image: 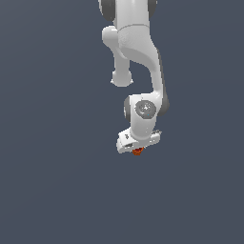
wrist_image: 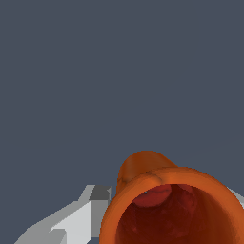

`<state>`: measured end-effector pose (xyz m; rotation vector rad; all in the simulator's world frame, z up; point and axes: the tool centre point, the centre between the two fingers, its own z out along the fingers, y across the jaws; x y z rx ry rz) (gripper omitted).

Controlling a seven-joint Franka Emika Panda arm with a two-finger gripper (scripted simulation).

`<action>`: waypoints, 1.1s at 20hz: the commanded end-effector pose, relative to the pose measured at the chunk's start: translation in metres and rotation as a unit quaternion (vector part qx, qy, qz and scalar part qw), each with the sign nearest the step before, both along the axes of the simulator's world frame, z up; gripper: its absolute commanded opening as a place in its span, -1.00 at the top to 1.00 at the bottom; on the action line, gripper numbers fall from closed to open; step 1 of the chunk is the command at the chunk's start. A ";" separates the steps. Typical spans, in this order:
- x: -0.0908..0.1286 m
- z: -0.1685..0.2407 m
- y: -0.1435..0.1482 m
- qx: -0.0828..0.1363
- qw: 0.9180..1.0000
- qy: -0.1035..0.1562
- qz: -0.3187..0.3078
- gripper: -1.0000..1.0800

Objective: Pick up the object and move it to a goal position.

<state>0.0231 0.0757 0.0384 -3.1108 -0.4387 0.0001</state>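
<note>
The object, a small orange-red cup (image: 137, 151) with a darker hollow top, peeks out just under the white hand in the exterior view. My gripper (image: 137, 148) points down over it, and its fingers are mostly hidden by the hand. In the wrist view the cup (wrist_image: 167, 209) looms very close, its open mouth facing the camera. It sits between a grey-white finger (wrist_image: 71, 224) touching one side and a sliver of the other finger (wrist_image: 237, 196) at the picture's edge. The jaws look closed on the cup.
A plain dark grey-blue surface (image: 57, 181) fills both views. The white arm (image: 138, 57) comes down from the top middle of the exterior view. Nothing else shows.
</note>
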 end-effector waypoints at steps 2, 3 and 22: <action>0.000 0.003 -0.001 0.000 1.000 0.000 0.000 1.00; 0.000 0.005 -0.002 0.000 1.000 0.000 0.000 1.00; 0.005 0.162 -0.055 0.001 1.000 0.000 0.000 1.00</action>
